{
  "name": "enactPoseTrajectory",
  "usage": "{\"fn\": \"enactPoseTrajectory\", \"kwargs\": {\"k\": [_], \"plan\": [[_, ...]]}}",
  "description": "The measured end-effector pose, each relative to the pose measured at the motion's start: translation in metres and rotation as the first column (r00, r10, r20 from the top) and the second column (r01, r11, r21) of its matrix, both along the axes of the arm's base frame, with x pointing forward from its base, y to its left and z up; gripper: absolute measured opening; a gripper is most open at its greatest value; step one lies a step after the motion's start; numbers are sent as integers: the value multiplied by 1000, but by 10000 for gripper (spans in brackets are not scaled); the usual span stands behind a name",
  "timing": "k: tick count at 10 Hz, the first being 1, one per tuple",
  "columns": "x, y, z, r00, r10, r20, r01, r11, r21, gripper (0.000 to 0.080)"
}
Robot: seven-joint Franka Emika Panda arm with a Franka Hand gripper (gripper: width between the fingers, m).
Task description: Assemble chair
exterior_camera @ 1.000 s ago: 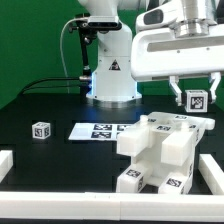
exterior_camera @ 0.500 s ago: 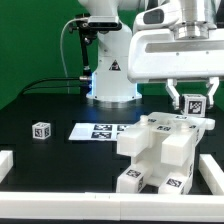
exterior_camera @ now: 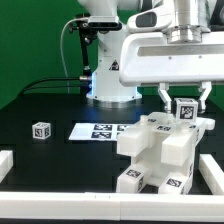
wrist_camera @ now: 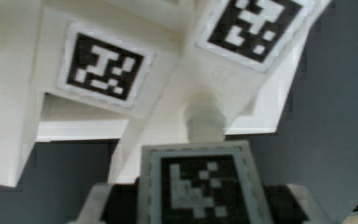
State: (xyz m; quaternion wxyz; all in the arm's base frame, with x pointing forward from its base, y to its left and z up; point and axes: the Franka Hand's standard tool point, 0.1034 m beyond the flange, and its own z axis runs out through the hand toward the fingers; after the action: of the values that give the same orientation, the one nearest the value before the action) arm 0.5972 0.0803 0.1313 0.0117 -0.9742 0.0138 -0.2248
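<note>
Claw (exterior_camera: 186, 103) clamped around small tagged chair part (exterior_camera: 185, 109), poised just above the stacked white chair pieces (exterior_camera: 160, 150)

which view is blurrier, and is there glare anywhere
wrist view: soft all over, the tags on the chair assembly and on the held part smeared; exterior view: sharper, with blue-white glare low on the robot base, and hardly any shadows readable on the dark table

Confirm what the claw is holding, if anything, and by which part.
A small tagged chair part, pinched on two opposite sides between the claw fingers, tag face showing, above the chair body.
</note>
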Motion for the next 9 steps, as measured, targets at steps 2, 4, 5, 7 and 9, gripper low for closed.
{"fn": "enactPoseTrajectory", "kwargs": {"k": [2,4,5,7,9], "plan": [[-3,2,1,1000,4,-1,-4,1000,1,279],[-7,4,-5,1000,7,-7,-7,1000,-1,279],[-7,6,-8,1000,10,-9,-10,1000,-3,279],[-8,8,-10,1000,14,-12,-14,1000,-2,279],[-10,8,-13,1000,15,-17,-16,1000,-4,279]]}}
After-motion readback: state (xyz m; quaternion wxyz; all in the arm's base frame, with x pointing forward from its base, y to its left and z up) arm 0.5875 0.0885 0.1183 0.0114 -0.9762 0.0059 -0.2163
